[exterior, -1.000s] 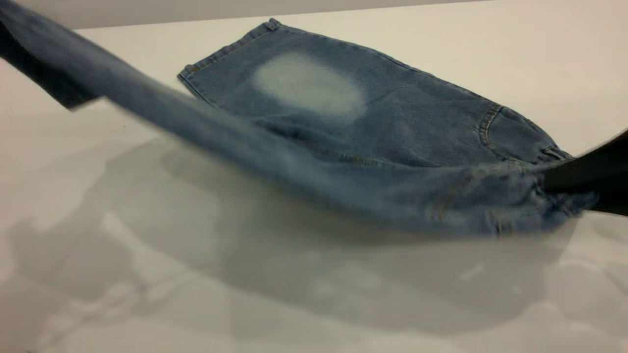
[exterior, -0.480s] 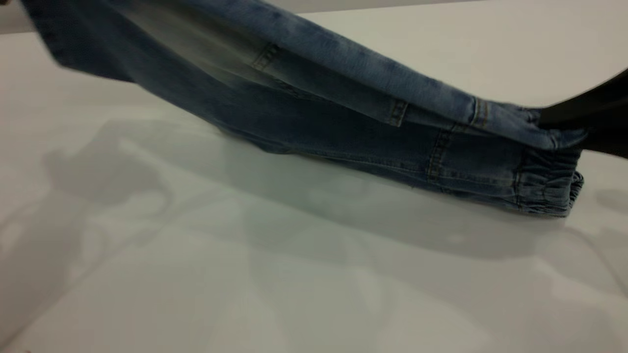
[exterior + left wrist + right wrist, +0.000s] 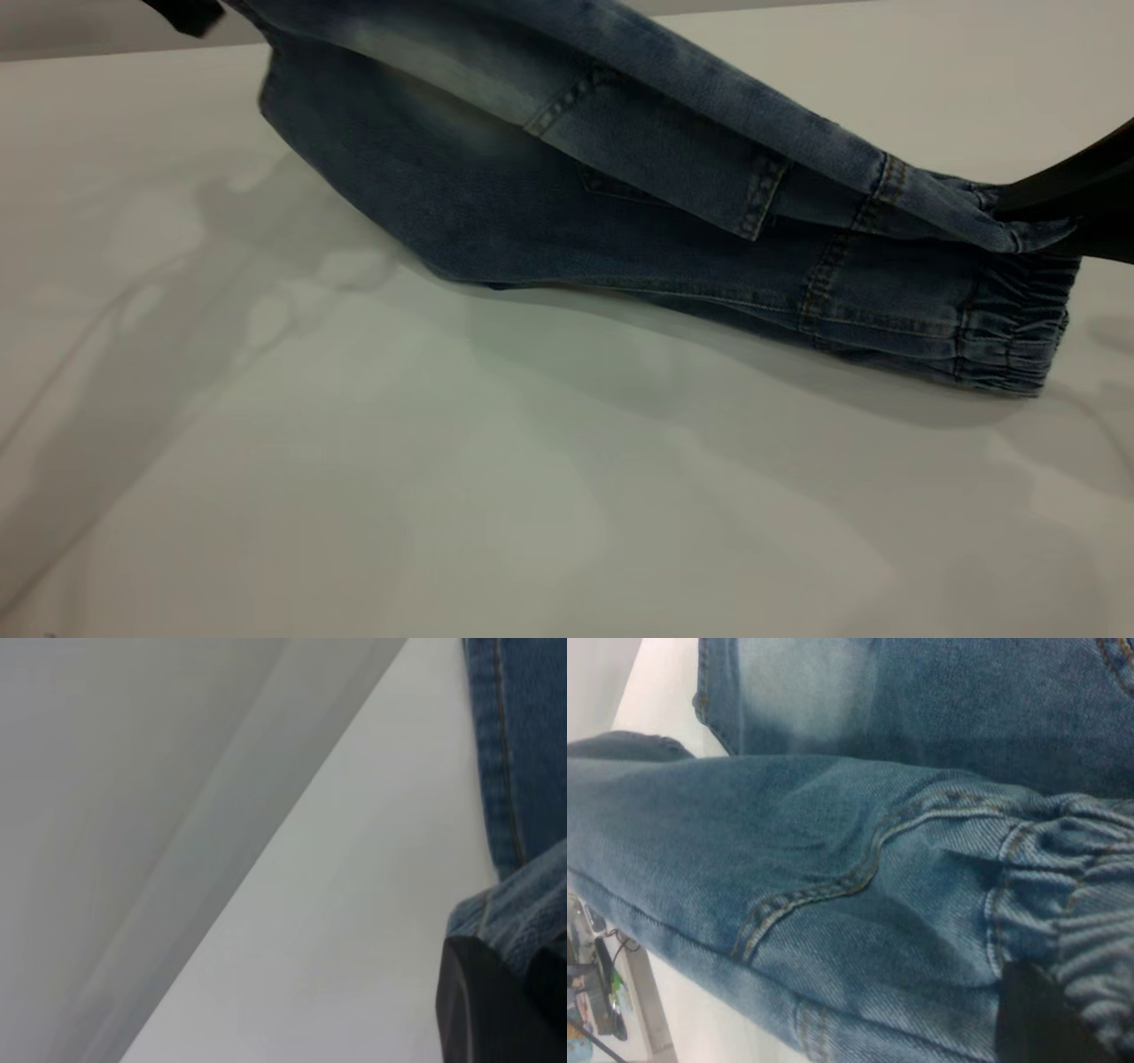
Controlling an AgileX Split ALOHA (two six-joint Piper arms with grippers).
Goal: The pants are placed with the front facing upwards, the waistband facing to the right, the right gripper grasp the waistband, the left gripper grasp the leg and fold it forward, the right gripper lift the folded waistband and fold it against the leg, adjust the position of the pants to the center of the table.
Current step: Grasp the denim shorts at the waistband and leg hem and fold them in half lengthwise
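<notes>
now the pants hang stretched across the upper half of the exterior frame, from the upper left corner down to the right edge, lifted above the table on the left side. the waistband is at the right of the frame; its lower part seems to rest on the table, and its upper layer is pinched by the right gripper, which comes in dark from the right edge and is closed on this gathered denim. in the right wrist view one dark finger sits on the ruffled band. the left gripper is at the upper left corner, clamped on the leg hem; in the left wrist view its dark finger presses the denim hem
</notes>
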